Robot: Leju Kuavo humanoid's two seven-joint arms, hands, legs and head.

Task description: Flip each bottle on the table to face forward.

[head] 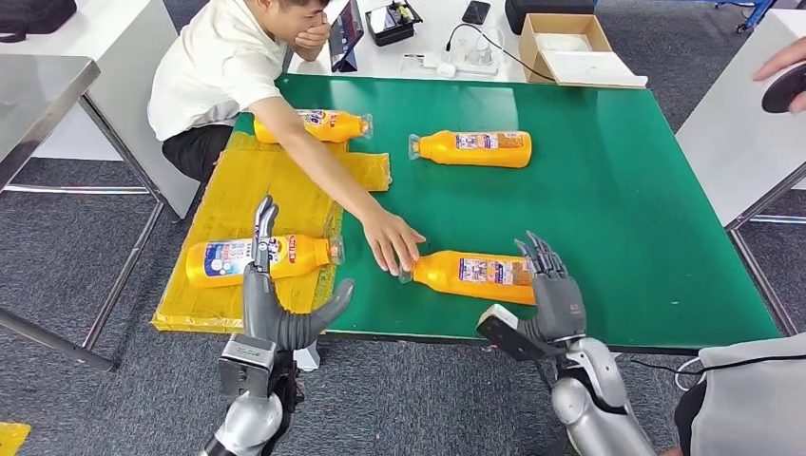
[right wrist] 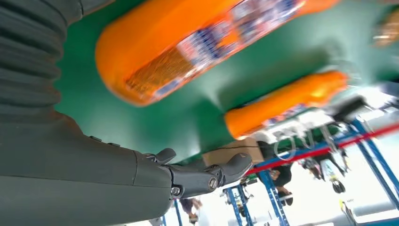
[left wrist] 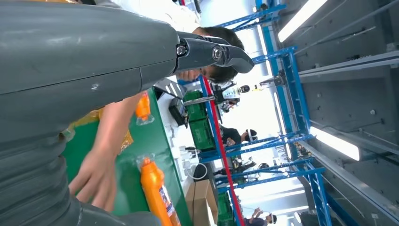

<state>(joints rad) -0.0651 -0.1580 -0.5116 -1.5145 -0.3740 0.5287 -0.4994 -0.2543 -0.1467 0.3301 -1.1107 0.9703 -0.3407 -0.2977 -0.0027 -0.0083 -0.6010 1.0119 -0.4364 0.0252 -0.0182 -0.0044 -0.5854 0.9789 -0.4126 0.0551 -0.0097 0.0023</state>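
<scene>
fingers of the right hand spread, released, just beside the near bottle on the green bench; left hand likewise released; a person's hand touches that bottle's cap.

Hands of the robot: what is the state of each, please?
Left hand: open, holds nothing.
Right hand: open, holds nothing.

bottles: four, orange plastic, printed labels, all lying on their sides | near-left bottle: on yellow sheet, cap pointing right | near-right bottle: on green mat, cap pointing left | far-left bottle: cap pointing right | far-right bottle: on green mat, cap pointing left
</scene>
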